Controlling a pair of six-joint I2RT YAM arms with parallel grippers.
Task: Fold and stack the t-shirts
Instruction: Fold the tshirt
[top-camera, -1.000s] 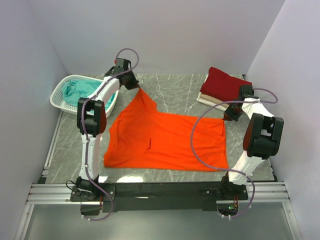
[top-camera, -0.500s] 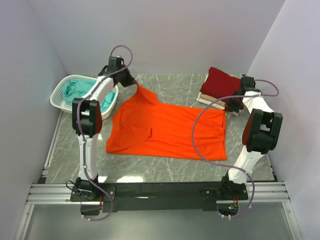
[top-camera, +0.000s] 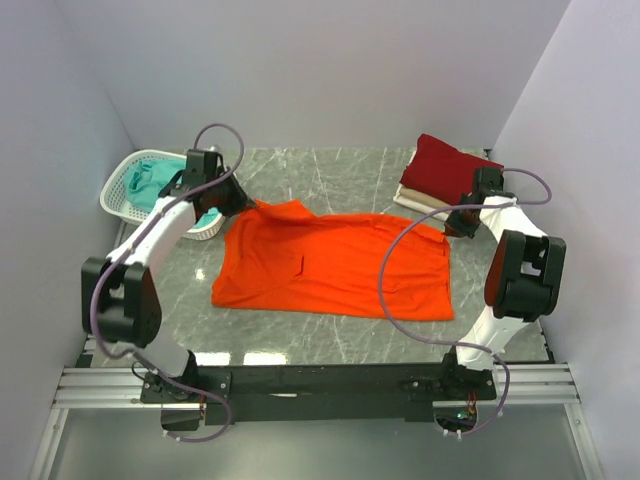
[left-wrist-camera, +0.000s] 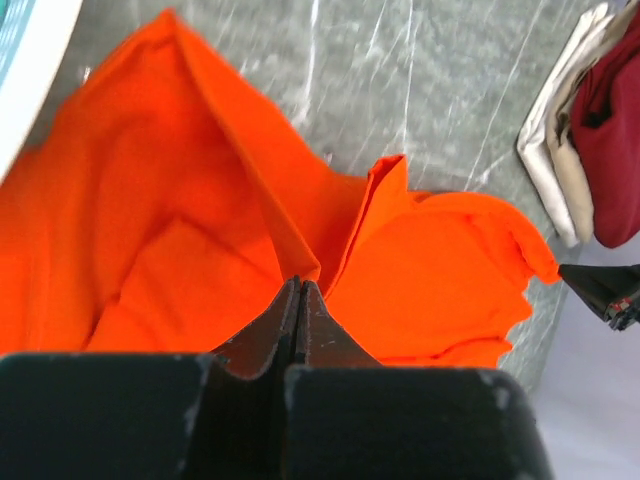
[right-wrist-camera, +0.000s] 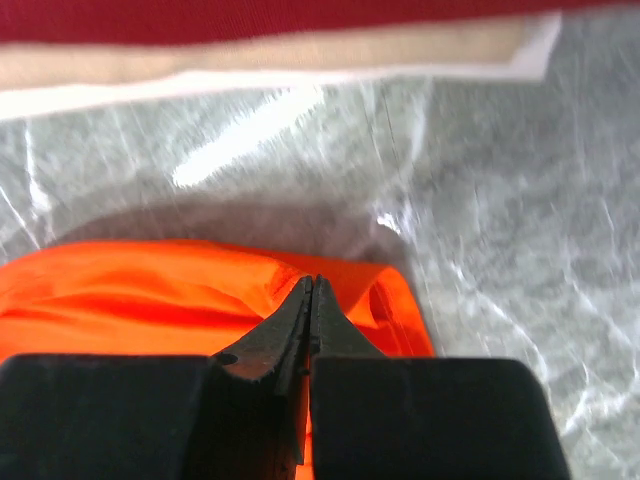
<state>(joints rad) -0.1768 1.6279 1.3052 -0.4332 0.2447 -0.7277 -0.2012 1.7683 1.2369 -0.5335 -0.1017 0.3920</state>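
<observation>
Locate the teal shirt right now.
Top view, far left of the table: the teal shirt lies in the white basket, just left of the left gripper that pinches the orange shirt.

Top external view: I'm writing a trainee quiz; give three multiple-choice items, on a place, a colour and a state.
1. Where is the teal t-shirt? A in the basket; B on the floor; C draped over an arm.
2. What colour t-shirt lies on the cream t-shirt? A teal; B dark red; C orange.
3. The left fingers are: A wide open; B shut on nothing; C shut on the orange t-shirt.
Answers: A, teal cloth sits inside it. B, the dark red t-shirt covers it. C, orange cloth is pinched at their tips.
</observation>
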